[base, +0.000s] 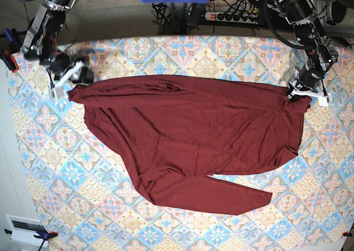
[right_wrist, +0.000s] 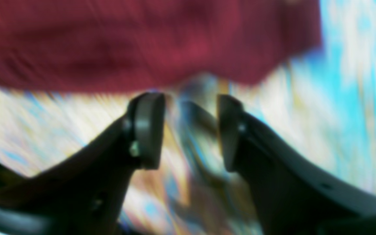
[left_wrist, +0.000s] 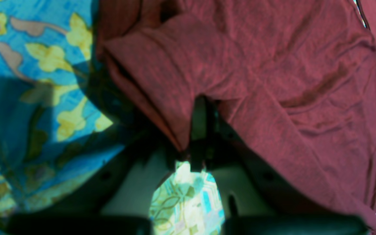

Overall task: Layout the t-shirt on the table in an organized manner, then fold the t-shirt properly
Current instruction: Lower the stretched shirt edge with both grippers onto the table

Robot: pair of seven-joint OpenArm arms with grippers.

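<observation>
my left end effector (left_wrist: 197, 130) pinches the t-shirt (base: 188, 146) edge to tension it flat on the table (base: 50, 151), right end effector (right_wrist: 191, 130) released, jaws apart just beside the opposite corner

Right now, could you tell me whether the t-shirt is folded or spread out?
Spread out, not folded: the t-shirt lies open across the table, wrinkled, one sleeve trailing toward the front.

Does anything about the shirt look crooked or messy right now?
Yes. The t-shirt lies skewed and wrinkled on the table; its top edge is folded over, and one flap juts toward the lower right.
</observation>
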